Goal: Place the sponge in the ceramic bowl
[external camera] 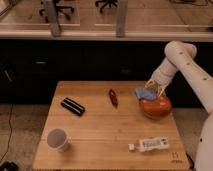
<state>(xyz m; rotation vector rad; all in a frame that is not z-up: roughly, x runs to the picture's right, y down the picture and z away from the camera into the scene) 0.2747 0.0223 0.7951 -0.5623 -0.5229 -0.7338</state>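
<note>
Camera view: fingers (158, 89) clamp sponge (144, 93) above ceramic bowl (156, 108) rim, near table (100, 146) edge.

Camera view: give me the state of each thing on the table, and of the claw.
bowl: upright on the table.
sponge: held aloft over the bowl's left rim.
claw: above the bowl, shut on the sponge.
cup: upright, open top.
bottle: lying on its side.
black bar: lying flat.
red object: lying flat.

Single high frontal view down onto the table (100, 136), gripper (154, 89) at right above the ceramic bowl (156, 107).
</note>
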